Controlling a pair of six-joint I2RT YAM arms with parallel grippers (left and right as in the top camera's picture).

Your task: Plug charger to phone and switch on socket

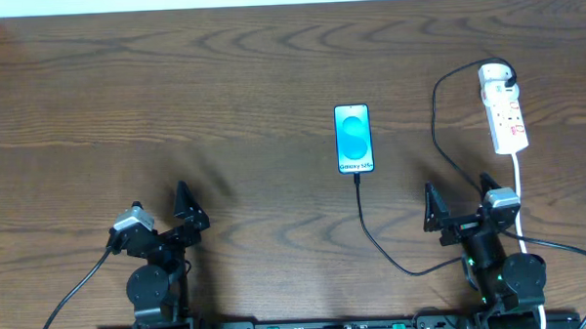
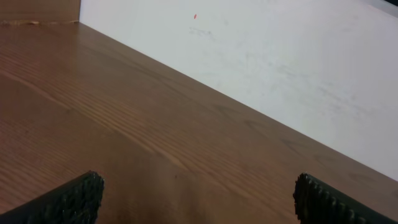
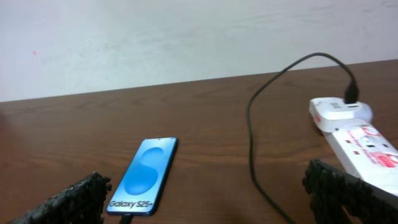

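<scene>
Across the whole view lies a brown wooden table (image 1: 124, 92), a pale wall running beyond its far edge. At the near edge sit the two arms. The left gripper (image 1: 189, 209) rests near the near-left corner and the right gripper (image 1: 433, 210) near the near-right corner. Both are well above the wood with jaws spread wide and nothing between them. In each wrist view the ribbed black fingers (image 3: 68, 202) stand far apart at the bottom corners.

The charger (image 1: 434, 130) runs as a thin black line from the far-right corner. It arcs left, comes toward the near edge past the right gripper, then bends back up to the phone.

The socket (image 1: 506, 118) lies by the far-right corner, lengthwise toward the near edge. Its white cord (image 1: 519, 191) trails toward the right arm. Whether its switch is on I cannot tell.

The phone (image 1: 354, 138) lies flat and screen up, a little right of the table's middle, well apart from both grippers.

The white plug head (image 1: 495, 76) sits in the socket's far end. The connector tip (image 1: 358, 177) meets the phone's near short edge.
</scene>
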